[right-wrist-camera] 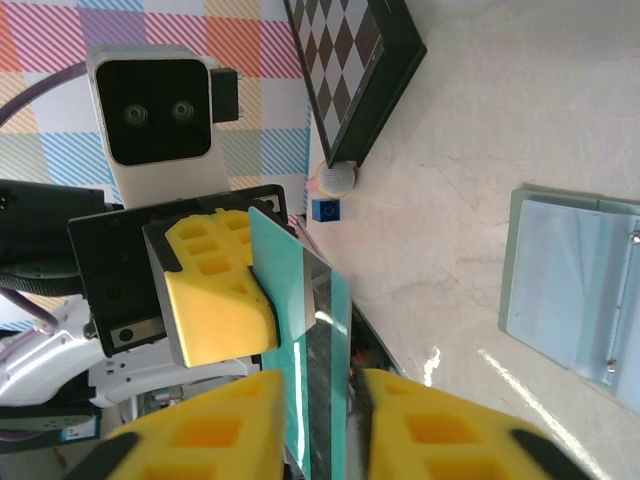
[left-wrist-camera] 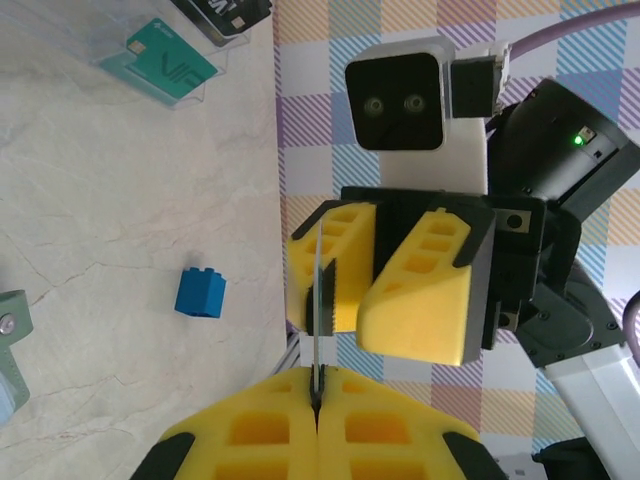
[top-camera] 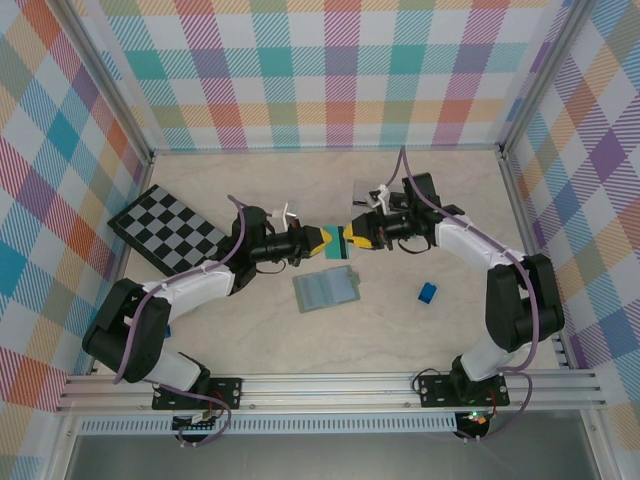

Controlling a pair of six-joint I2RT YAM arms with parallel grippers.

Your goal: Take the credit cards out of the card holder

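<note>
A teal-green credit card point(top-camera: 335, 240) with a dark stripe hangs above the table between both grippers. My left gripper point(top-camera: 312, 240) is shut on one end of it; in the left wrist view the card point(left-wrist-camera: 316, 300) is a thin edge pinched in the gripper point(left-wrist-camera: 318, 395). My right gripper point(top-camera: 355, 238) is open around the other end. The card point(right-wrist-camera: 320, 330) stands between its spread fingers point(right-wrist-camera: 240, 420), against one pad. The sage card holder point(top-camera: 325, 290) lies open on the table below, its paler inside up. More cards, one teal point(left-wrist-camera: 170, 65) and one dark point(left-wrist-camera: 225, 12), lie in a clear tray.
A small blue block point(top-camera: 428, 292) sits right of the holder. A checkerboard point(top-camera: 165, 228) lies at the left. The clear tray point(top-camera: 365, 192) is behind the right gripper. Another small blue block point(right-wrist-camera: 325, 209) sits near the left arm. Plaid walls enclose the table.
</note>
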